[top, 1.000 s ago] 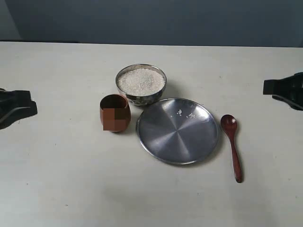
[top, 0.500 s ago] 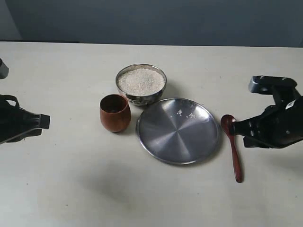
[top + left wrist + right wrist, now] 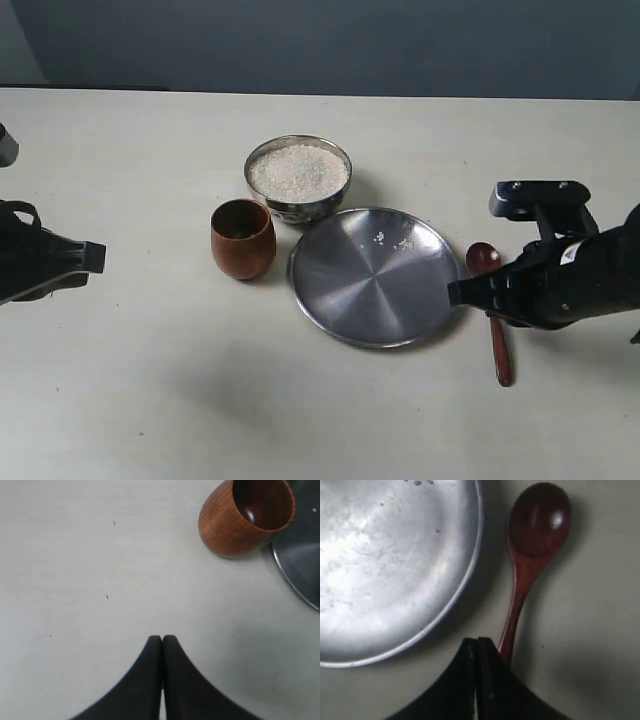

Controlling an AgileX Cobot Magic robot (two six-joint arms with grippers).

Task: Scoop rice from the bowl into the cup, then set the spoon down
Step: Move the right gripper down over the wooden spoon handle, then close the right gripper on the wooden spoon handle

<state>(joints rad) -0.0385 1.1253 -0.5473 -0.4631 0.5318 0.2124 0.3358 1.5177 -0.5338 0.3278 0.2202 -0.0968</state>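
1. Right tool (image 3: pixel 477 642) has its jaws pressed together and holds nothing. It hangs over the strip of table (image 3: pixel 150 380) between the plate (image 3: pixel 360 290) and the spoon (image 3: pixel 522 575).
2. In the right wrist view the closed tips sit just beside the spoon's handle, on the plate side, about halfway along it. They do not touch the wood.
3. The spoon lies flat on the table just right of the plate. Its long axis runs from the far side to the near side, with the round scoop at the far end and the handle tail at the near end.
4. To grasp the handle, the right tool would probably have to open and shift slightly outward so that it straddles the handle across its width.
5. Left tool (image 3: pixel 161 639) is likewise closed and empty. It is well apart from the spoon, beyond the cup (image 3: pixel 243 240), so the right arm is clearly the nearer one.
6. The rice (image 3: pixel 298 170) fills the bowl (image 3: pixel 300 208), which stands behind the plate next to the cup. The cup looks empty.
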